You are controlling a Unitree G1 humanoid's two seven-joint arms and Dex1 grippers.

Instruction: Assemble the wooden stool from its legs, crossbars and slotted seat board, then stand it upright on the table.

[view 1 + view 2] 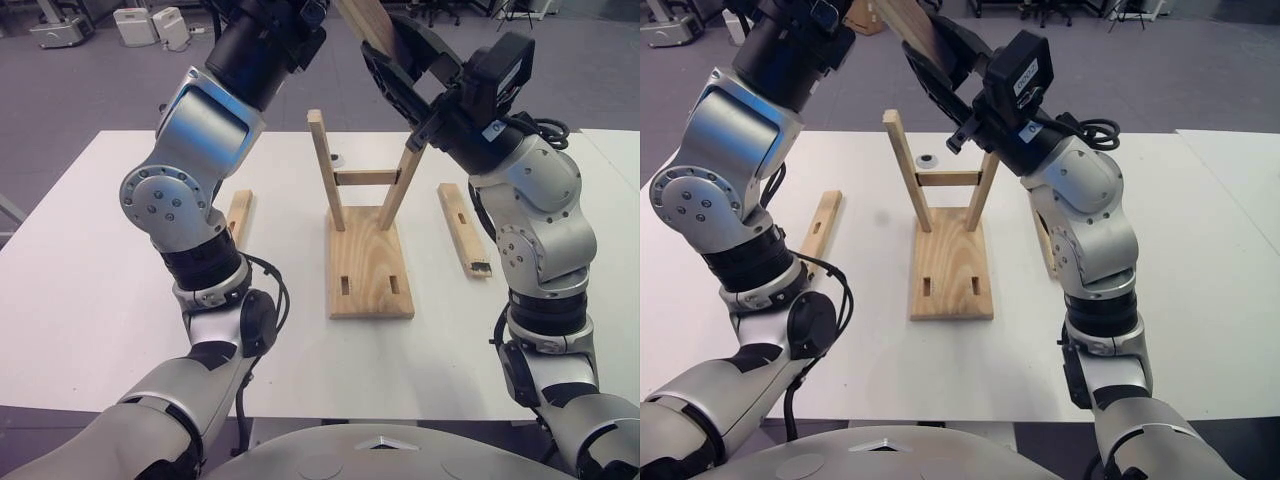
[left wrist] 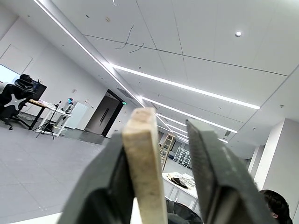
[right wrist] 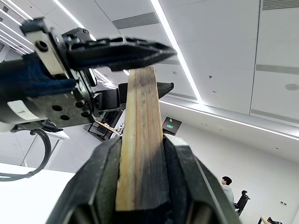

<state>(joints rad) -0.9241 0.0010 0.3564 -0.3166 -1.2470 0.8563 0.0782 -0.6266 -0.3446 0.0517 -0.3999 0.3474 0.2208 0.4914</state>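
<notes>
Right pincer (image 3: 140,161): clamped on a wooden slat (image 3: 140,107), with a finger pressed flat to each face; up high over the far part of the table (image 1: 90,250).
Left pincer (image 2: 158,133): open, straddling the slat's other end; touching the wood with one finger (image 2: 110,182), clear of it with the other (image 2: 215,172).
Slat: in the air, tilted, spanning from the right pincer up to the left pincer.
Seat board (image 1: 370,275): flat on the table, below both pincers and nearer the robot; two open slots at its near end.
First leg (image 1: 326,170): upright in the board's far end, below and between the pincers, top leaning outward.
Second leg (image 1: 400,190): upright beside the first leg, with its top just under the right pincer.
Crossbar (image 1: 367,177): level between the two legs, joining them, under the pincers.
Left stick (image 1: 238,215): flat on the table, low under the left pincer's arm, apart from the board, partly hidden.
Right stick (image 1: 463,228): flat on the table, below the right pincer, beside the board without touching it.
</notes>
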